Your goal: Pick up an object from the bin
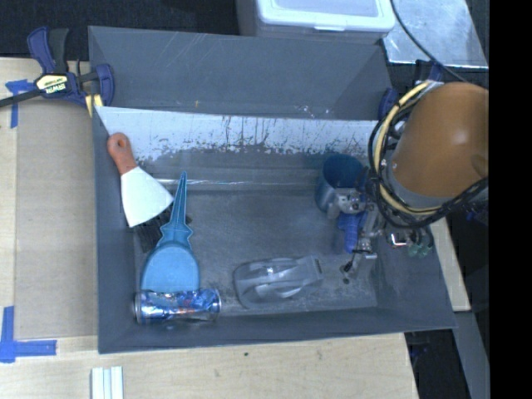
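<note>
You are looking down on a grey metal bin (249, 81) whose floor is lying mostly bare in the middle, with a few loose things sitting along its edges. Your arm (440, 140) is reaching in from the right, its rounded orange cover hanging over the bin's right wall. The pincer (353, 264) is pointing down at the right end of the floor, close to the right wall. You cannot tell whether it is released or clenched, and nothing is showing inside it.

Two things are lying nearest to it. A blue cup (341, 173) is sitting just behind it, against the back wall, partly covered by the wrist. A clear plastic tub (274, 279) is lying on its side just to the left of it, near the front wall; whether the pincer is touching the tub is not plain.

Well apart, on the left side, a white scraper (143, 194) with a reddish-brown handle is leaning by the left wall. A blue funnel (172, 260) is lying beside it with its thin end pointing to the back. A crushed blue can (177, 305) is resting in the front left corner, touching the funnel's wide end.
</note>
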Controlling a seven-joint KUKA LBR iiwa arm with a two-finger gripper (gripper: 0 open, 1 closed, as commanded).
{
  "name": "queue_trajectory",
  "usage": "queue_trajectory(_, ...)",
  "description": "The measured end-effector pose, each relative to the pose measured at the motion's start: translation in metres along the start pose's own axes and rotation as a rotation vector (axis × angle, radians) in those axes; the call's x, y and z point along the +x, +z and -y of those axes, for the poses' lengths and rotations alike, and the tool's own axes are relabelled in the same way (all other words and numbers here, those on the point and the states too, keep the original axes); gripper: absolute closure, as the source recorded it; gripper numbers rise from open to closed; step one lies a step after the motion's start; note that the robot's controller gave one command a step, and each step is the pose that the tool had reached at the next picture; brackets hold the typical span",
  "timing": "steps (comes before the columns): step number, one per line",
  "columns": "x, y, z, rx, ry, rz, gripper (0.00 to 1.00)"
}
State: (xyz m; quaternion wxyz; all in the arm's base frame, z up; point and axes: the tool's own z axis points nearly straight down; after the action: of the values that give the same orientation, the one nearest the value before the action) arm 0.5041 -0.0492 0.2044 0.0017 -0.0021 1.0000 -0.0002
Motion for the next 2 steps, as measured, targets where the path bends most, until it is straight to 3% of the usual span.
queue_trajectory(1, 0.000, 0.000, 0.000, 0.000, 0.000, 0.000, 0.00)
queue_trajectory(2, 0.005, 0.059, -0.036, -0.001, -0.104, -0.003, 0.00)
